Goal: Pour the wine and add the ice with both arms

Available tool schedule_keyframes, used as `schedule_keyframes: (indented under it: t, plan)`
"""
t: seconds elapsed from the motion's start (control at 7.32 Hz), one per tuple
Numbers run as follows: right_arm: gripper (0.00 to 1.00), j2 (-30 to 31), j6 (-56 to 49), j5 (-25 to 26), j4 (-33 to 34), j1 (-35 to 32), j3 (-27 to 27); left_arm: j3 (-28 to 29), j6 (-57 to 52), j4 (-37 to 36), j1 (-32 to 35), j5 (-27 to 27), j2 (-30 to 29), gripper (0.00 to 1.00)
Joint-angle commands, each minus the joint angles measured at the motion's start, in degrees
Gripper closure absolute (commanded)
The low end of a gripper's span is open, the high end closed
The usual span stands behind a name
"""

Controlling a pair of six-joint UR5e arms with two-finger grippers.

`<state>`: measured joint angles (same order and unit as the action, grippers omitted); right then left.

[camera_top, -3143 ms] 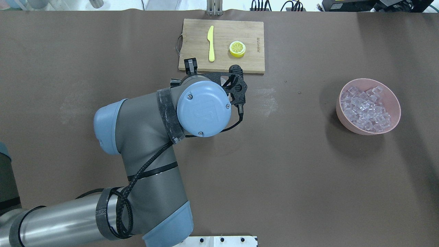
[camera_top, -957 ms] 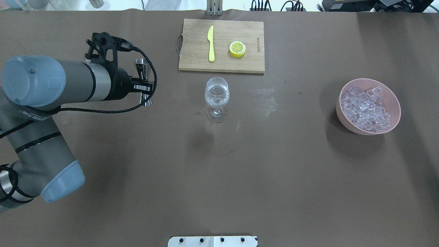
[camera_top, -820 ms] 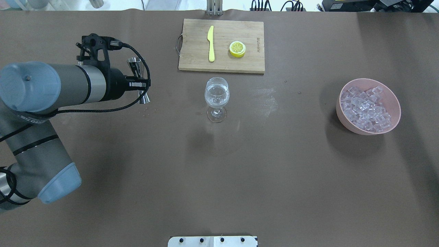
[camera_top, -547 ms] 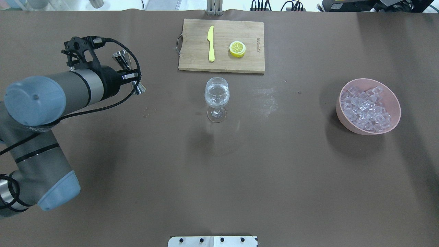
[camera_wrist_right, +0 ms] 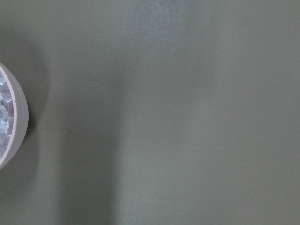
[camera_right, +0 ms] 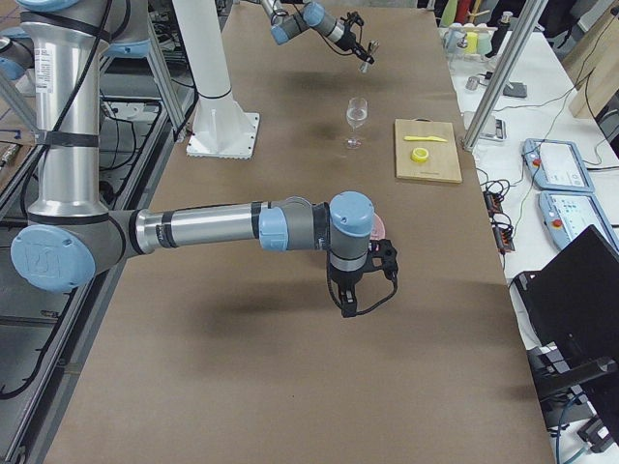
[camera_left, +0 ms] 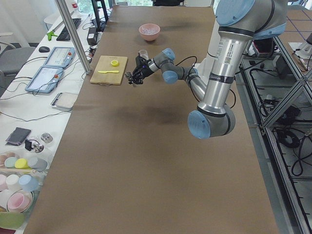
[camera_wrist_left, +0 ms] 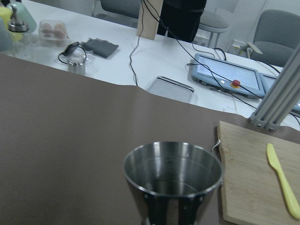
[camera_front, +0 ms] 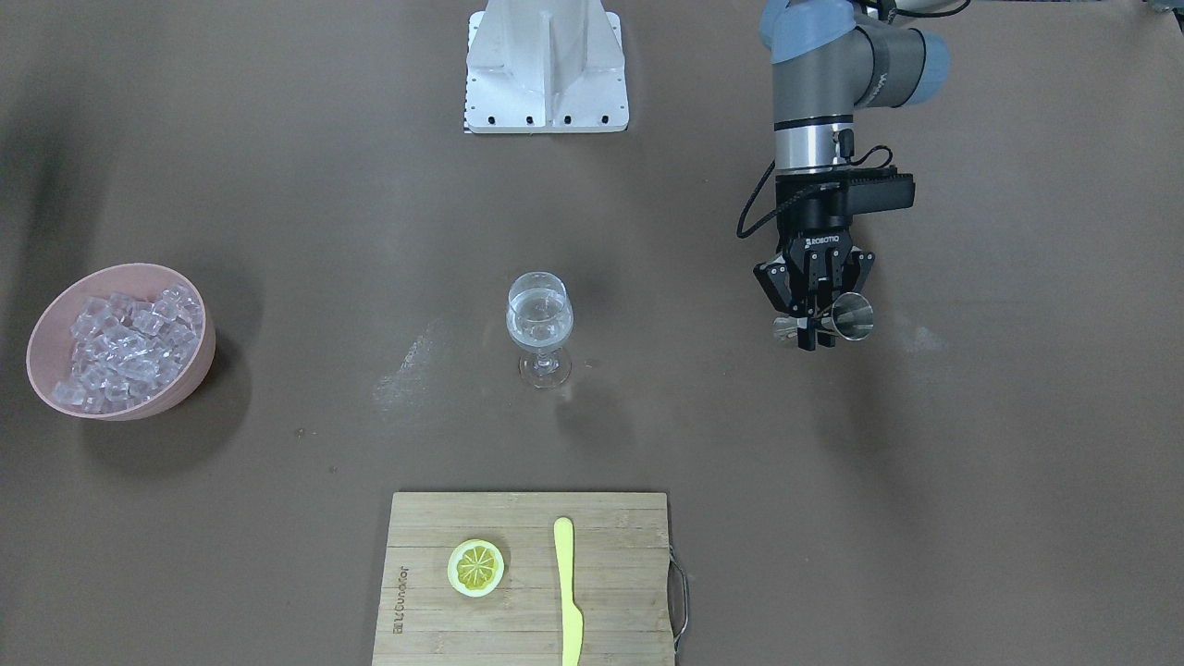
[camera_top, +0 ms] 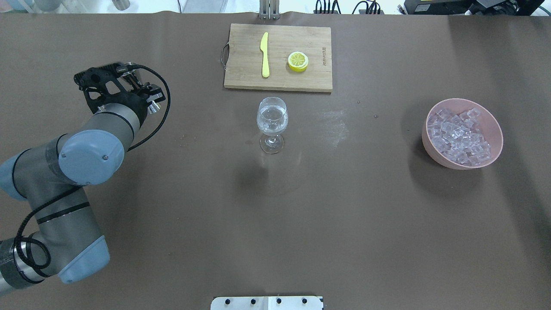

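Here the left gripper [camera_front: 814,333] clamps a steel jigger [camera_front: 853,317], well apart from the ice [camera_front: 125,342].

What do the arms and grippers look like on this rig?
Both arms, left arm and right arm, are silver-grey tubes with light-blue joint caps. The left gripper is black, two-fingered, marked ROBOTIQ, with a black braided cable looping off the wrist. The right gripper looks black too.
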<state>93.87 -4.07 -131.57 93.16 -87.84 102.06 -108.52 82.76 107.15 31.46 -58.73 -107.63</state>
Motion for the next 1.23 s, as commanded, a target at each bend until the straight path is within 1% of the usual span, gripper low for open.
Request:
schedule_keyframes:
  t: [0.0, 0.14, 0.27, 0.41, 0.55, 0.82, 0.96, 1.09]
  plan:
    - [0.0, 0.0, 0.0, 0.0, 0.0, 0.0, 0.1, 0.6, 2.9, -5.4, -0.3, 2.3, 0.7, 1.0]
    - [0.0, 0.0, 0.0, 0.0, 0.0, 0.0, 0.2, 2.3, 3.7, -5.6, -0.3, 2.6, 1.7, 1.0]
    - [0.0, 0.0, 0.0, 0.0, 0.0, 0.0, 0.2, 4.6, 7.5, -5.6, -0.3, 4.9, 1.7, 1.0]
    - [0.0, -0.1, 0.7, 0.0, 0.0, 0.0, 0.3, 6.4, 8.0, -5.6, -0.3, 5.4, 1.7, 1.0]
    - [0.0, -0.1, 0.9, 0.0, 0.0, 0.0, 0.3, 8.0, 8.4, -5.5, -0.3, 7.0, 1.9, 1.0]
    - [0.0, -0.1, 0.9, 0.0, 0.0, 0.0, 0.3, 11.4, 13.2, -4.8, -0.3, 7.7, 2.9, 1.0]
    - [0.0, -0.1, 0.9, 0.0, 0.0, 0.0, 0.2, 12.4, 15.2, -3.3, -0.3, 8.0, 3.3, 1.0]
    - [0.0, -0.1, 0.9, 0.0, 0.0, 0.0, 0.1, 13.4, 15.8, -0.4, -1.8, 11.5, 4.2, 1.0]
